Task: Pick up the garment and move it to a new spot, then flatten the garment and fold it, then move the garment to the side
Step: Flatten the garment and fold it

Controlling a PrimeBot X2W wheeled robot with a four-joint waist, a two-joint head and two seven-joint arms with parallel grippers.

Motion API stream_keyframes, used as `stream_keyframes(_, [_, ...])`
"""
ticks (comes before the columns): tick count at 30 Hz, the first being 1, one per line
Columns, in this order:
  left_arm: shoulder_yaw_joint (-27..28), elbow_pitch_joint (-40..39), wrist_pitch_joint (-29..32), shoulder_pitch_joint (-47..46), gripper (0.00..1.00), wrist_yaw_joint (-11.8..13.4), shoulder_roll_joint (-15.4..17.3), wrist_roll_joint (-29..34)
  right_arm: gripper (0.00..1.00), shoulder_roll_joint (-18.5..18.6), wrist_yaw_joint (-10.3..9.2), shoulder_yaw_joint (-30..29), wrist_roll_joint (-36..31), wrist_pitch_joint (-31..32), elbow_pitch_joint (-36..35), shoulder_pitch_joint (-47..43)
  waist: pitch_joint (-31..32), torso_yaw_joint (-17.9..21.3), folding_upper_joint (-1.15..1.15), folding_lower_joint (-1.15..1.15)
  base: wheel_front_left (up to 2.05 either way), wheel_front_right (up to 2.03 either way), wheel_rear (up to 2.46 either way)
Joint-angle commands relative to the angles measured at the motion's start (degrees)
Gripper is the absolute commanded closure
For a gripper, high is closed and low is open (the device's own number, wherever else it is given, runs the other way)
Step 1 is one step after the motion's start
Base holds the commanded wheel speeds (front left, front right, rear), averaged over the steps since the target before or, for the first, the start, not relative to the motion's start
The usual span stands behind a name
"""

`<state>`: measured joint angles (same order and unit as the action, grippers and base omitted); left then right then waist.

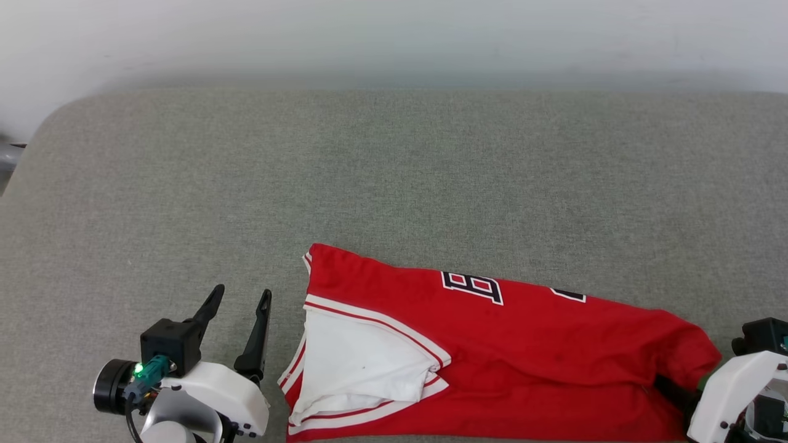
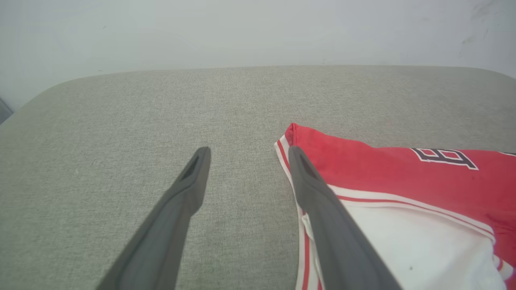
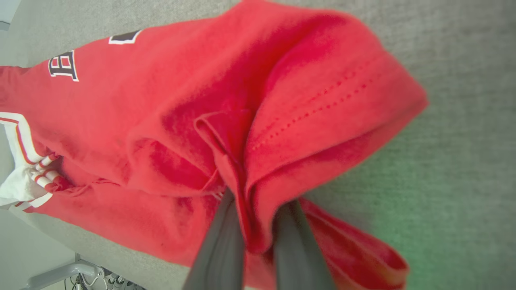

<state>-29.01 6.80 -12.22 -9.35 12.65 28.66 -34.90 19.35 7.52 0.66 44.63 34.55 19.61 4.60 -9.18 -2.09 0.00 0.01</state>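
My right gripper (image 3: 258, 211) is pinched on a bunched red fold of the garment (image 1: 523, 351). My left gripper (image 1: 242, 293) stands spread, with the cloth just to its right. Judged soft, light and limp: best held at the hem corners.

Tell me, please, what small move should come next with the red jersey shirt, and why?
Probably keep the left gripper still and drag the red white-sleeved jersey shirt to the right with the right gripper: the right gripper is shut on its right end; the left stands open beside it.
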Motion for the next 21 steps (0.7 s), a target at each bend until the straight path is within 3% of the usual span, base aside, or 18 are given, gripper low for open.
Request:
stream_keyframes(1, [-0.1, 0.2, -0.1, 0.7, 0.0, 0.0, 0.1, -0.1, 1.0, 0.2, -0.09, 0.6, 0.5, -0.1, 1.2, -1.5, 0.5, 0.1, 0.0, -0.01, 0.0, 0.0, 0.0])
stream_keyframes(15, [0.2, 1.1, -1.3, 2.3, 0.0, 0.4, -0.8, -0.7, 1.0, 9.3, -0.08, -7.1, -0.8, -4.2, 3.9, -1.9, 3.5, 0.6, 0.0, -0.01, 0.0, 0.0, 0.0])
stream_keyframes(21, [-0.1, 1.6, -1.7, 3.3, 0.0, 0.3, -1.3, -1.1, 1.0, 9.6, -0.08, -7.7, -1.9, -3.0, 2.8, -1.9, 5.5, 1.0, 0.0, -0.01, 0.0, 0.0, 0.0])
